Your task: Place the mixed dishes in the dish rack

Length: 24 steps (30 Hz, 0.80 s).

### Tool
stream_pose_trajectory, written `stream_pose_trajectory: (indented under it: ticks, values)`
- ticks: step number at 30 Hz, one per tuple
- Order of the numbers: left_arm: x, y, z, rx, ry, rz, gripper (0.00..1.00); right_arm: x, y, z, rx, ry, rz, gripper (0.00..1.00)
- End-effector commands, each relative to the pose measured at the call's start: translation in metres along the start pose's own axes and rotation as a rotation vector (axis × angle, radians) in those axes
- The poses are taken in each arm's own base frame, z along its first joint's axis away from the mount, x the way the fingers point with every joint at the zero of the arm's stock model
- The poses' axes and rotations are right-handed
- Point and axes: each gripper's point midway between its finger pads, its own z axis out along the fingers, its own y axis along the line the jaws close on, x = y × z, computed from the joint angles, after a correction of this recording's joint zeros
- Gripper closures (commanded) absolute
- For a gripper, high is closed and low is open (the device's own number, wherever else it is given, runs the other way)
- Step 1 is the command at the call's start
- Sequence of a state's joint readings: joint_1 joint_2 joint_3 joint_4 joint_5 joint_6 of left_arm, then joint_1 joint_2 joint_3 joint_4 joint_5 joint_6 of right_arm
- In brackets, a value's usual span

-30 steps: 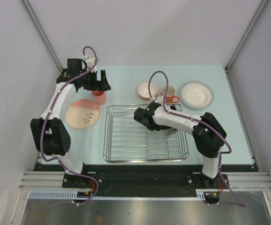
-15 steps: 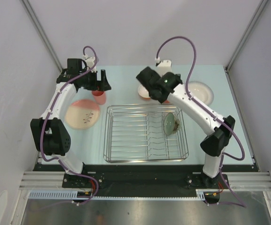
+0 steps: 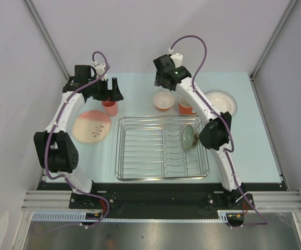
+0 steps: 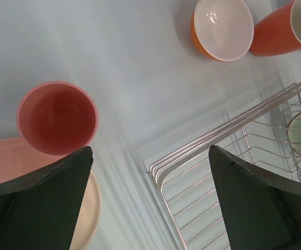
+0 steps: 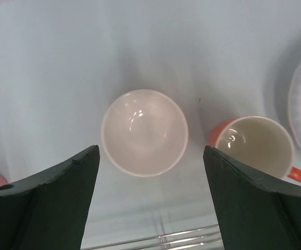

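Fingers (image 5: pixel 51 203) of the right gripper (image 5: pixel 150 150) gape wide over the orange white-lined bowl (image 5: pixel 144 131): likely slick, breakable, best pinched at its rim

I found open table (image 5: pixel 46 78) left of the orange white-lined bowl (image 5: pixel 144 132); the orange mug (image 5: pixel 254 146) and dish rack (image 3: pixel 140 151) hemmed its right and near sides.

Pale blue table (image 3: pixel 140 86) carries: wire rack (image 3: pixel 161 118) centre, leaf plate (image 3: pixel 90 126) left, pink tumbler (image 3: pixel 109 108) just behind it (maybe touching). Orange bowl (image 3: pixel 163 100), mug (image 3: pixel 185 107), white plate (image 3: pixel 227 102) along the back.
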State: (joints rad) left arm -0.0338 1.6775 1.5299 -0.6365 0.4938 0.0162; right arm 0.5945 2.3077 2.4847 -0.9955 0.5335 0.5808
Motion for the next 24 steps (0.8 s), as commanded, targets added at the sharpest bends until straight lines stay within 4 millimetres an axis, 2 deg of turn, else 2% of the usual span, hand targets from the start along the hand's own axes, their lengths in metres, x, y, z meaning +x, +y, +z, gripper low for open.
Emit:
stream_pose_trajectory:
  ticks: [1, 6, 10, 20, 24]
  values:
    - [-0.021, -0.006, -0.014, 0.011, -0.061, 0.018, 0.01, 0.021, 0.014, 0.020, 0.004, 0.035, 0.005, 0.14]
    - [-0.018, -0.005, -0.013, 0.005, -0.059, 0.016, 0.01, 0.061, 0.002, 0.048, 0.061, 0.105, 0.035, 0.16]
    - [-0.016, -0.004, -0.010, 0.007, -0.052, 0.011, 0.01, 0.080, -0.003, 0.060, 0.092, 0.149, 0.039, 0.16]
    - [-0.014, -0.003, -0.011, 0.001, -0.049, 0.009, 0.01, 0.117, -0.011, 0.087, 0.128, 0.226, 0.067, 0.21]
    - [-0.013, -0.001, -0.010, -0.007, -0.042, 0.006, 0.01, 0.122, -0.008, 0.094, 0.124, 0.226, 0.069, 0.24]
